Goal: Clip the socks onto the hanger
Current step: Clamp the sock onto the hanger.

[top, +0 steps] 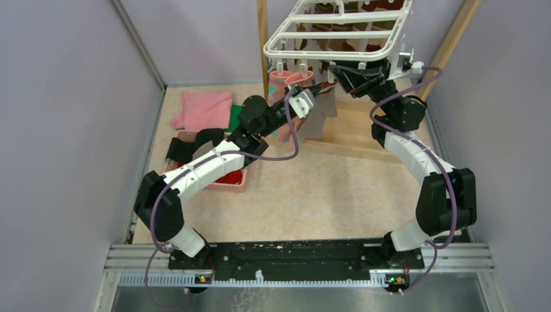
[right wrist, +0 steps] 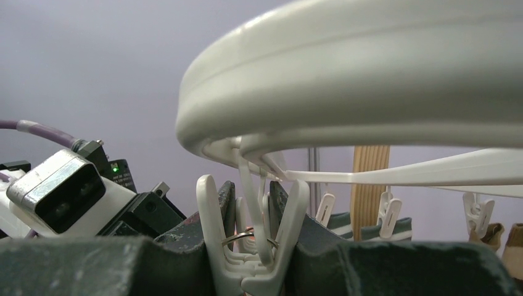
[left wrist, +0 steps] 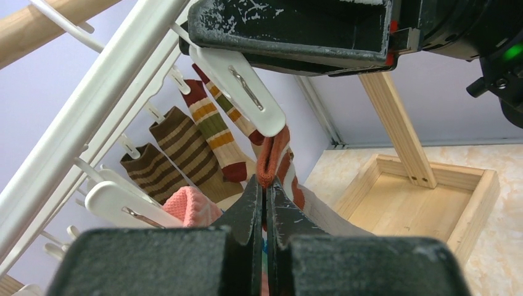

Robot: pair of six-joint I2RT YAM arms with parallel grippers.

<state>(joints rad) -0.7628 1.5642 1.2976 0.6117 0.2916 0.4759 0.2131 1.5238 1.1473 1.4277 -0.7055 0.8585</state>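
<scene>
The white hanger (top: 338,29) hangs at the back, with striped socks (left wrist: 185,148) clipped along its rail (left wrist: 92,105). My left gripper (top: 316,97) (left wrist: 266,185) is shut on the brown-red cuff (left wrist: 274,160) of a grey sock (top: 318,120), held just under the hanger's near edge. A white clip (left wrist: 247,92) (right wrist: 253,246) dangles right above that cuff. My right gripper (top: 334,70) (right wrist: 250,197) is shut on this clip, beneath the hanger's rim (right wrist: 370,74). A pink sock (left wrist: 188,206) hangs to the left of the cuff.
A pink basket (top: 221,179) sits under the left arm, with a folded pink cloth (top: 205,107) and a green cloth (top: 235,117) behind it. The wooden frame's base (top: 364,130) and post (top: 262,39) stand below and beside the hanger. Walls close in on both sides.
</scene>
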